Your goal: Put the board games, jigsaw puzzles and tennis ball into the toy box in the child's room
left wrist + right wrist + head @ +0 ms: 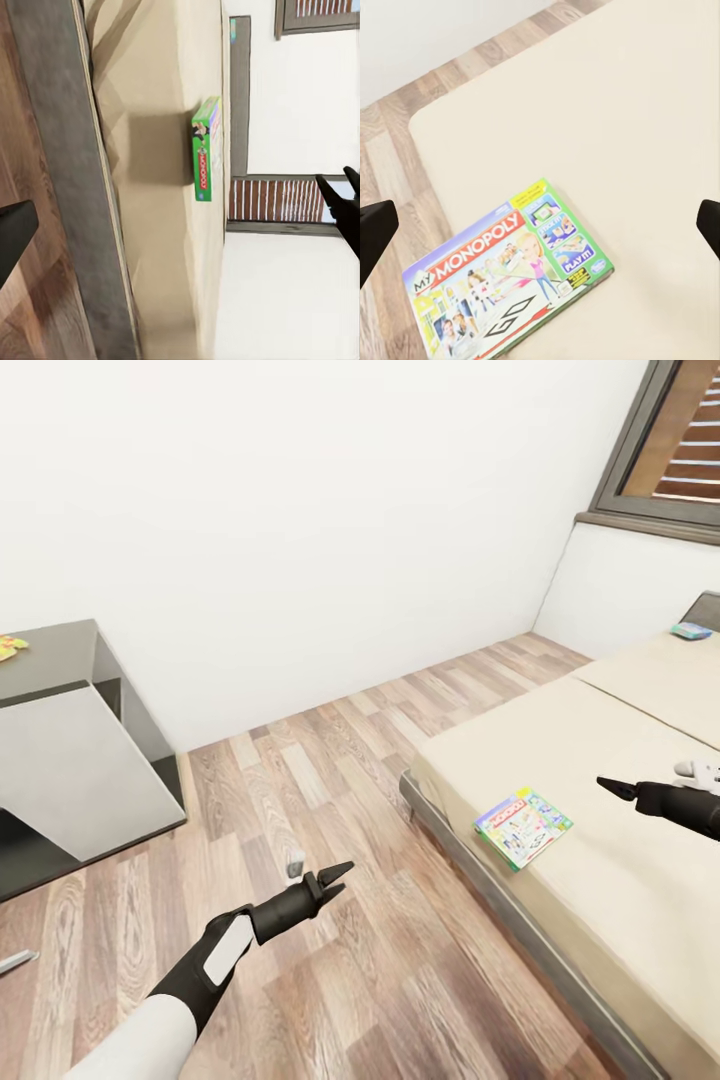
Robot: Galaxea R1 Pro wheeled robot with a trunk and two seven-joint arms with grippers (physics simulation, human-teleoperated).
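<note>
Your left tool (pixel 335 880) hangs over the wood-plank floor (pixel 330 760) at about 6 o'clock in the head view, its dark fingers spread wide and empty. Your right tool (pixel 612 787) reaches in from 3 o'clock over the bed (pixel 620 880); from the head it looks like a single dark point, so you cannot tell its opening there. The right wrist view settles it: the two fingertips (pixel 375 232) sit at opposite edges of the picture, spread wide, with nothing between them but mattress and box.

The nearest board game (pixel 524 827), a white-green box, lies flat on the mattress near the bed's foot corner, at roughly 4 o'clock in the head view. The right wrist view lets you read its cover, "My Monopoly", which the head view leaves as a blur of colour. The left wrist view gives you the same box edge-on, showing its thin green side and the grey bed frame (pixel 60 180) below the mattress.

A second, blue board game (pixel 691 630) lies far up the bed by the grey headboard (pixel 706 610), at 2 o'clock, under the dark-framed window (pixel 665 450). At 9 o'clock the dark grey-topped end of the desk (pixel 60 660) carries a scrap of multicoloured jigsaw puzzle (pixel 10 648) at the frame's edge.
</note>
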